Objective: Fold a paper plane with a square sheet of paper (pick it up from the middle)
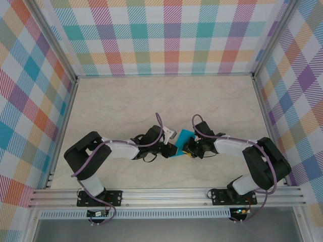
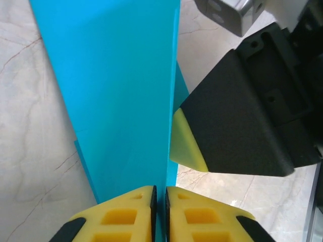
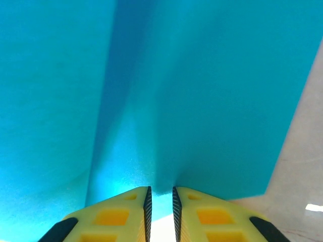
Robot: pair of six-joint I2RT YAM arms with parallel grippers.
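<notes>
Mid-table, paper (image 1: 182, 137) runs near-to-far; left gripper (image 2: 160, 190) pinches its left side, right gripper (image 3: 160, 191) is slightly open at its right.

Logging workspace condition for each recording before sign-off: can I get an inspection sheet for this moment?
Surface: pale marble-pattern table.
Job's things: teal paper, creased, between the two grippers near the table's middle.
Clutter: nothing seen.
Grippers: left gripper shut on the paper's edge; right gripper slightly open at the paper's other side.
Cables: purple cables looped along both arms.
Surroundings: checked walls; metal rail at the near edge.
</notes>
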